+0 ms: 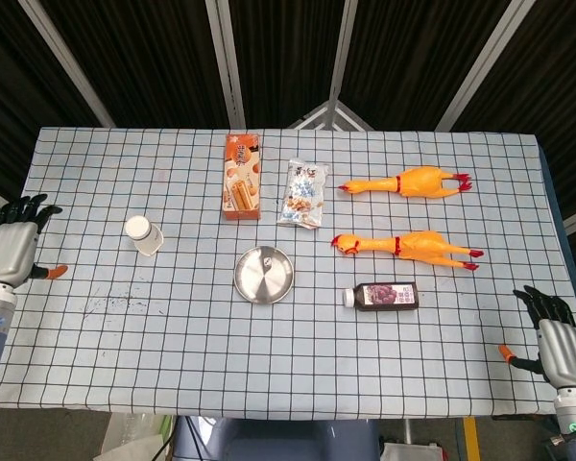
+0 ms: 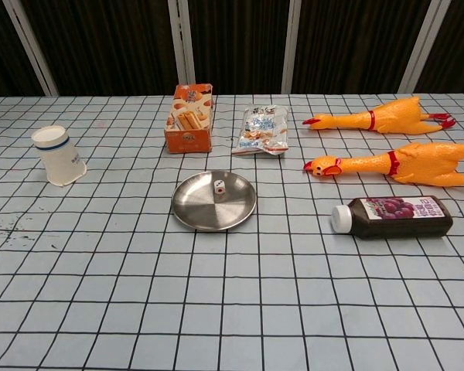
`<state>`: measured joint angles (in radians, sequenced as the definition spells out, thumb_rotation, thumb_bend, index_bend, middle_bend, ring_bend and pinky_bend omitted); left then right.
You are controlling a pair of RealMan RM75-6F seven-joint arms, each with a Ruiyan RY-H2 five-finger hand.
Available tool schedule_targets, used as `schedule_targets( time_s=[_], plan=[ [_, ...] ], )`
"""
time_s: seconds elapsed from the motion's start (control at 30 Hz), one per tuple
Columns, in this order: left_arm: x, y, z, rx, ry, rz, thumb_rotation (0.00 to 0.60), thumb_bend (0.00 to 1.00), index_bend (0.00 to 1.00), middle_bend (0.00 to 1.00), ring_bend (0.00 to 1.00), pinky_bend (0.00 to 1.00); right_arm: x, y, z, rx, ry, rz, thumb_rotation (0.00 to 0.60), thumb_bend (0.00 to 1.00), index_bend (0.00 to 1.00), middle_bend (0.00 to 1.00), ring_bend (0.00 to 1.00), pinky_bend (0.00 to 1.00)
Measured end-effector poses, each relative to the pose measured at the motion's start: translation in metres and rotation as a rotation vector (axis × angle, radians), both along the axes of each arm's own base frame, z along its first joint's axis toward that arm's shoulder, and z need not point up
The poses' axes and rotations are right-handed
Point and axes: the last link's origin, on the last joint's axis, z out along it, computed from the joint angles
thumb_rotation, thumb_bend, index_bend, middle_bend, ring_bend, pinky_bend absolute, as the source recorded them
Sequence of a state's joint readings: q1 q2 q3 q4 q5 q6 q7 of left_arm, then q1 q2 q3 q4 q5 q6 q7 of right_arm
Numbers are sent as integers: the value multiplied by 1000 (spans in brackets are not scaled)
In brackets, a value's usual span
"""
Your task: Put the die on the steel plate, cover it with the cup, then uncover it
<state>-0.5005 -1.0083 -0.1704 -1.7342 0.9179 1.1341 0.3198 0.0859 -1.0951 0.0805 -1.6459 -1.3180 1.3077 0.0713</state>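
The table (image 1: 384, 355), under a checked cloth, carries everything in the task. I order the items from largest to smallest.

My left hand (image 1: 8, 252) hangs at the table's left edge, well apart from every object; its fingers are spread and it holds nothing. My right hand (image 1: 557, 344) hangs off the near right corner, fingers likewise apart and empty. Neither hand appears in the chest view.

The steel plate (image 2: 197, 210) lies flat near the middle of the table, in front of the snack box (image 2: 189, 117).

The cup (image 2: 58, 155) stands to the left of the plate, well apart from it, tilted and resting on the cloth, with its wider end down. That end is the mouth.

The die (image 2: 217, 185) sits on the plate, toward its far side, uncovered. In the head view it is too small to make out.

Progress, as I judge it: the die is on the plate, so the first step is done. Whether covering and uncovering are complete or not yet begun cannot be settled from this arrangement, since die bare and cup aside fit both. With both hands withdrawn to the edges, I lean toward complete.
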Motion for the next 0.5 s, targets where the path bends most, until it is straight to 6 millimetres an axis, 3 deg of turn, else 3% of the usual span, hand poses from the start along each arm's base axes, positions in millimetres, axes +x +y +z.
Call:
schedule_targets(
  time_s=[0.23,0.5],
  plan=[
    [-5,22,-29,-33,28,16,600,120,100,17,0,0,-1,-1,-3,15,12,-4,600,231,151,100,105,0],
    [6,57,-69,-43,112,59,600,120,127,14,0,0,-7,-2,-3,18,24,-30,600,231,152,100,105,0]
  ],
)
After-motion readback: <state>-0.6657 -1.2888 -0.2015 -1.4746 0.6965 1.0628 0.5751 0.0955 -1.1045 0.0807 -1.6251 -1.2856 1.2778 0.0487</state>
